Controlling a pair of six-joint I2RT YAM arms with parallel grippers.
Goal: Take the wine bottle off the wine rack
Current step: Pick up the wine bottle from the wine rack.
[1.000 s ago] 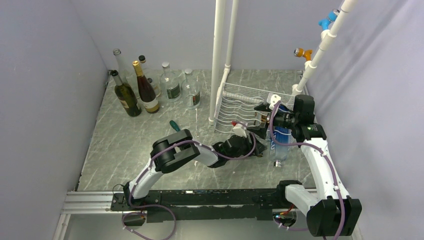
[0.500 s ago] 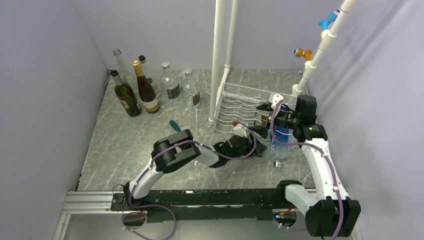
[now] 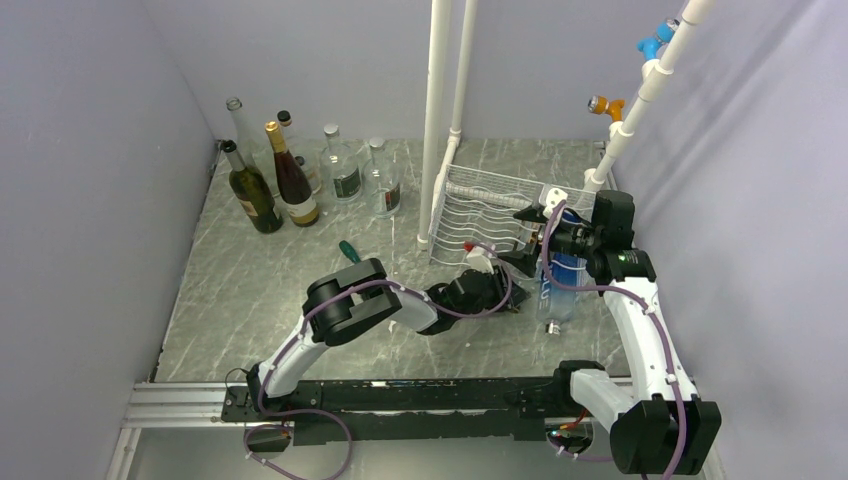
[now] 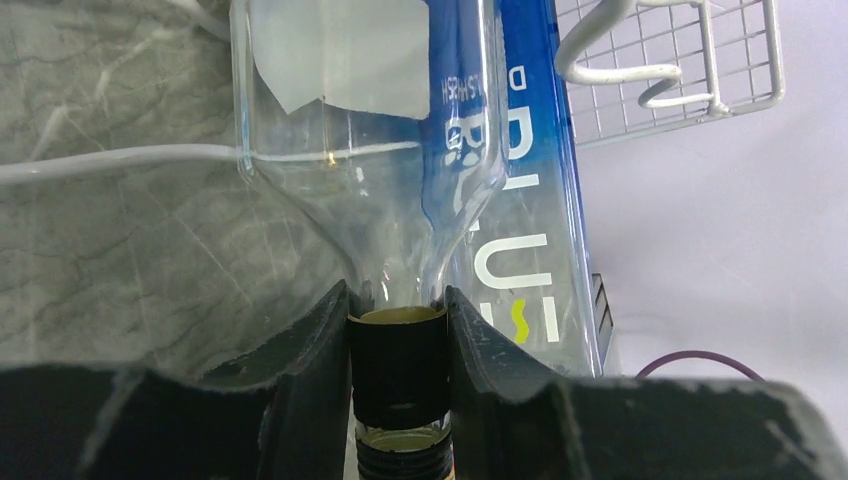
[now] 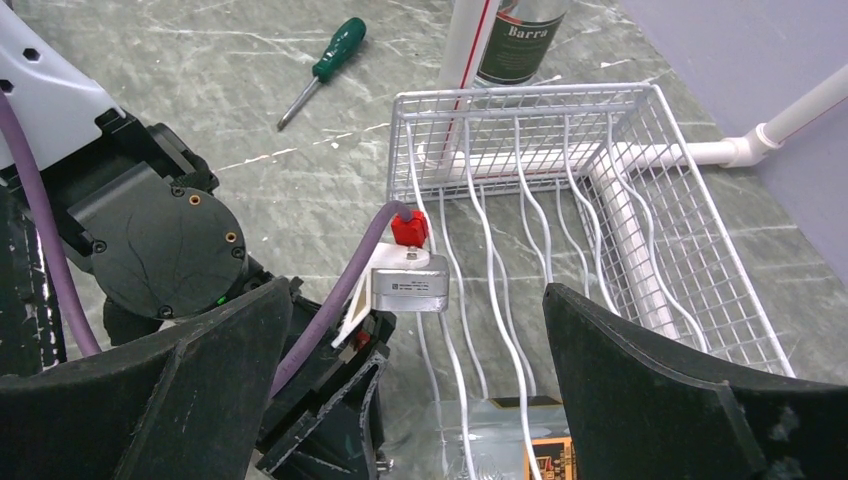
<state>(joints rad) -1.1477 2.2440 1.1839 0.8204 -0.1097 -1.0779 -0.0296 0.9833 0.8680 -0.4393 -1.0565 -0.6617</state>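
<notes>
The white wire wine rack (image 3: 478,205) stands at the back right of the table. A clear wine bottle (image 4: 370,120) with a black cap (image 4: 398,365) lies at the rack's front, neck toward me. My left gripper (image 4: 398,350) is shut on that capped neck, one finger pressed on each side. A blue bottle (image 4: 535,200) lies right beside it. My right gripper (image 5: 415,290) hovers open above the rack (image 5: 600,200), nothing between its fingers. Below it, the clear bottle's body (image 5: 500,440) shows through the wires, with my left gripper (image 3: 515,298) at its end.
Several upright bottles (image 3: 290,185) stand at the back left. A green-handled screwdriver (image 3: 349,251) lies on the marble table (image 3: 250,290). White pipes (image 3: 435,120) rise beside the rack. Grey walls close in on both sides.
My left gripper has closed onto the clear bottle's capped neck. The right gripper has shifted slightly and stays open.
</notes>
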